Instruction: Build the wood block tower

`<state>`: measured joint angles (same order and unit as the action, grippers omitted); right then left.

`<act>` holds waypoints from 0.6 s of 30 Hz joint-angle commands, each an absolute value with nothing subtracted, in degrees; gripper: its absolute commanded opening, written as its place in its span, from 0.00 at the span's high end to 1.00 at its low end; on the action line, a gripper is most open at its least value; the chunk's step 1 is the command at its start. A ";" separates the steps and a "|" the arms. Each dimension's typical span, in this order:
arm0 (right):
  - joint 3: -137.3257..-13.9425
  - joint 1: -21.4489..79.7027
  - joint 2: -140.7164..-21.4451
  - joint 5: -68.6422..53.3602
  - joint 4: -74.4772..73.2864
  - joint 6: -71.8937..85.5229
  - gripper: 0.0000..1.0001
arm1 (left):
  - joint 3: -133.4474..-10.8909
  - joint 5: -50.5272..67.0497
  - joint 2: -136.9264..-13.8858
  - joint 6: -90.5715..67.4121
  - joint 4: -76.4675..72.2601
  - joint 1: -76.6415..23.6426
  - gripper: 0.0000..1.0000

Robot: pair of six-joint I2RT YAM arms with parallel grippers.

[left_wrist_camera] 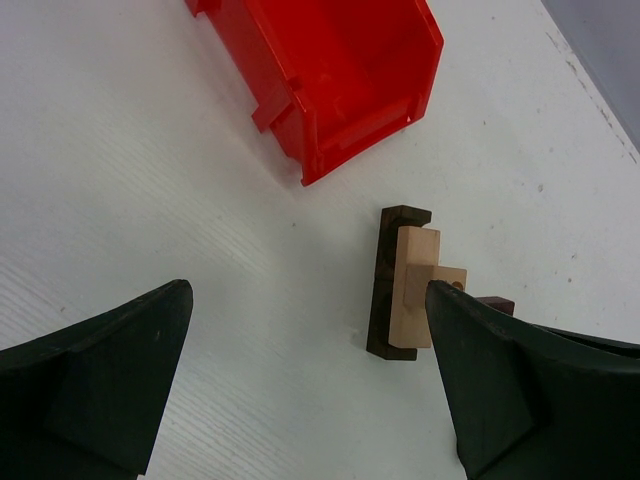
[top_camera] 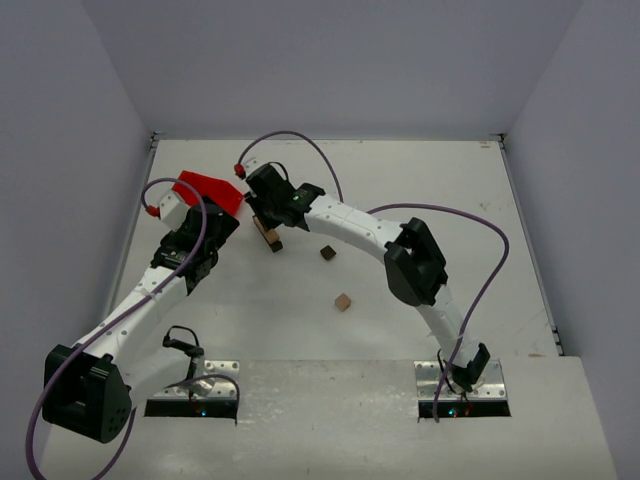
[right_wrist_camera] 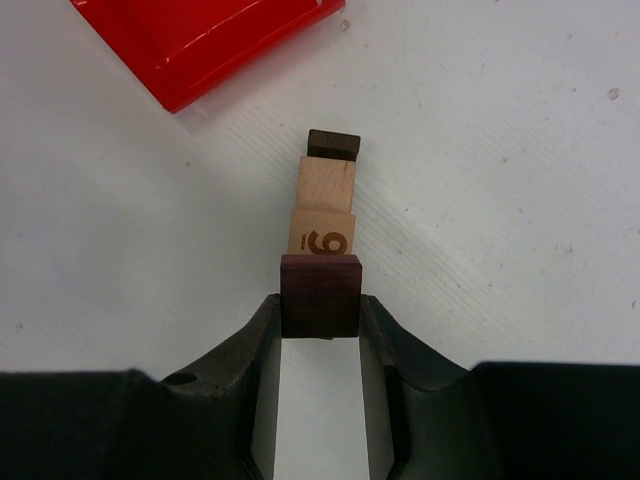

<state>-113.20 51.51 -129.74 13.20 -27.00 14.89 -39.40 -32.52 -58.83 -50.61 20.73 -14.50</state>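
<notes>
Right pincer (right_wrist_camera: pixel 320 312): clenched on a dark block (right_wrist_camera: pixel 320 288); the two fingers bear on opposite flat side faces, square to the cube, with no visible skew.

Directly past its fingertips, touching the held piece and in one line with it: a numbered tan block (right_wrist_camera: pixel 322 240), then a plain tan block (right_wrist_camera: pixel 327 185), then an end dark block (right_wrist_camera: pixel 333 146). I take this row to be the wood block tower (top_camera: pixel 268 235) seen nearly end-on, with the held cube as its newest course; I cannot tell from the wrist view whether that cube is fully seated or a shade clear. Overhead, the tower shows only as a short column just under the right pincer.

Left pincer (left_wrist_camera: pixel 308 300): released, jaws wide, grasping nothing; the tower lies ahead of it, close to one finger, which hides the far end.

Further out, beyond the tower from both pincers: the red bin (top_camera: pixel 210 190), apart from the stack. Behind the right pincer, toward its base: a loose dark cube (top_camera: pixel 327 252) and a loose tan cube (top_camera: pixel 342 301), each alone on the bench (top_camera: pixel 450 180).

Handling, my judgement: the cubes are light, rigid hardwood, not fragile; the faces look smooth, so moderate squeeze suffices; the column is slim and easily toppled by any sideways nudge. Take each cube on two opposite side faces at mid-height, axis vertical; open straight, with no drag.
</notes>
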 commanded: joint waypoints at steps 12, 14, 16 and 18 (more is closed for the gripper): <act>-118.36 51.92 -132.90 13.42 -23.33 11.94 0.79 | -40.25 -33.37 -58.60 -50.04 18.48 -14.06 0.00; -118.74 51.91 -133.17 13.48 -23.23 11.75 0.79 | -40.42 -33.27 -58.70 -50.01 18.49 -14.06 0.00; -119.27 51.86 -133.60 13.54 -23.47 11.52 0.79 | -40.43 -33.22 -58.88 -50.01 18.46 -14.06 0.00; -119.44 51.86 -133.85 13.54 -23.55 11.52 0.79 | -40.43 -33.22 -58.80 -50.01 18.46 -14.05 0.00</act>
